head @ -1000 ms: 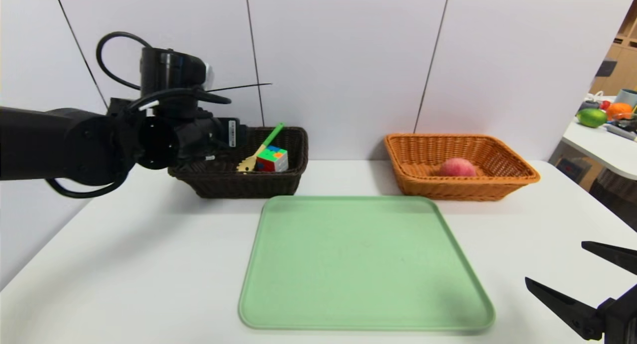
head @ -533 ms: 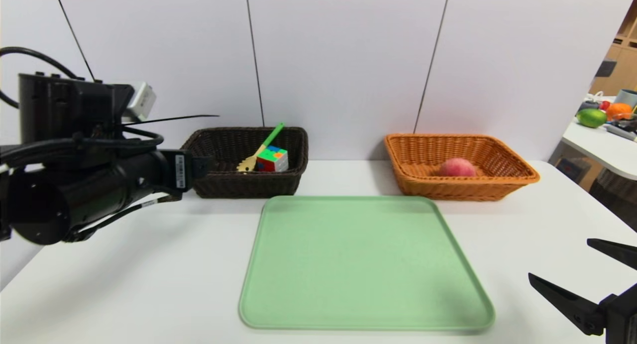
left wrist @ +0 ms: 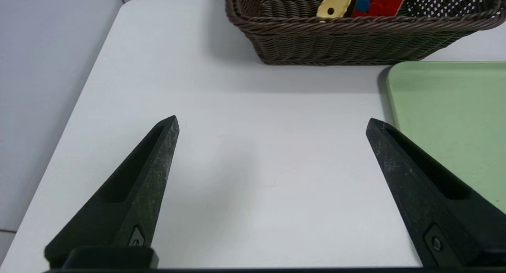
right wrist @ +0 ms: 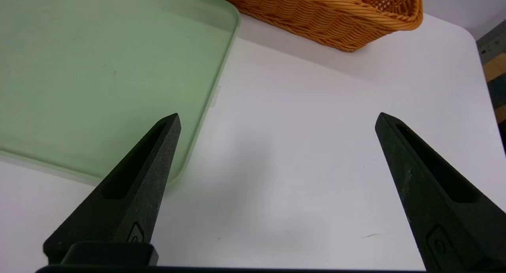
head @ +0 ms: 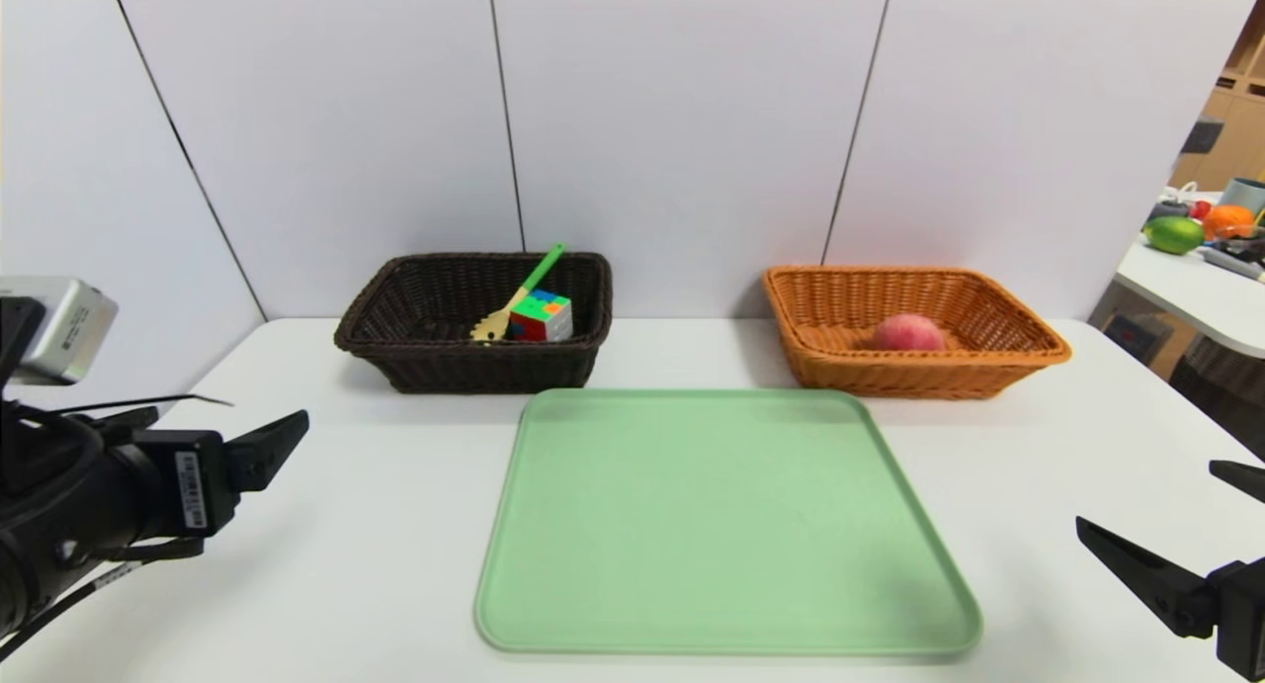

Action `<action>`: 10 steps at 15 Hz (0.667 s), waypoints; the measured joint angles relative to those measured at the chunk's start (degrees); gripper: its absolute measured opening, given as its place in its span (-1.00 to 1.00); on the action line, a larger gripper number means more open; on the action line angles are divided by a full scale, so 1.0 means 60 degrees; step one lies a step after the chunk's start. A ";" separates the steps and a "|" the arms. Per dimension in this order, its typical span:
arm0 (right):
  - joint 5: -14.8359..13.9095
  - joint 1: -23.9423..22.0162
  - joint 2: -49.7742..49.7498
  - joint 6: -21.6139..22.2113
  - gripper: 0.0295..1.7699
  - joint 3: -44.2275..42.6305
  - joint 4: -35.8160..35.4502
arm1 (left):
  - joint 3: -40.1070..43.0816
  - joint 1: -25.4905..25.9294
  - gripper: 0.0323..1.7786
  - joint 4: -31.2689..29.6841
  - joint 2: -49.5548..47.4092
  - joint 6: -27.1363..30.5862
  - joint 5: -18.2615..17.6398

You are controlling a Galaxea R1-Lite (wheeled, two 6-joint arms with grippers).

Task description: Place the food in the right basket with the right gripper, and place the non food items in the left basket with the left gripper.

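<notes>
The dark brown left basket (head: 435,367) holds a colourful puzzle cube (head: 541,315) and a green-handled fork-like tool (head: 519,293); both also show in the left wrist view, cube (left wrist: 379,0) and tool's gold end (left wrist: 334,4). The orange right basket (head: 988,362) holds a pink-red apple (head: 907,332). My left gripper (left wrist: 272,121) hangs open over bare table at the left front, well short of the brown basket (left wrist: 355,44). My right gripper (right wrist: 276,119) stands open at the right front, nothing between its fingers, well short of the orange basket (right wrist: 336,24).
A light green tray (head: 721,525) (right wrist: 99,67) lies bare in the table's middle, in front of both baskets. Its edge (left wrist: 446,107) shows beside each gripper. A side table (head: 1196,288) with fruit stands far right, beyond the table's edge.
My left arm has pulled back from over the brown basket toward the left front of the table. The right gripper has drifted slightly rightward.
</notes>
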 joint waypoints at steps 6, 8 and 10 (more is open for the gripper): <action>-0.0410 -0.0547 -0.0295 -0.0028 0.91 -0.0004 -0.0010 | 0.1296 0.0280 0.90 0.0051 -0.1755 0.0156 0.0337; -0.0386 -0.0882 -0.0506 0.0018 0.91 0.0024 -0.0039 | 0.1530 0.0634 0.90 0.0035 -0.2219 0.0284 0.0319; -0.0382 -0.1258 -0.0798 -0.0033 0.91 0.0043 -0.0075 | 0.1737 0.1089 0.90 0.0016 -0.2647 0.0360 0.0286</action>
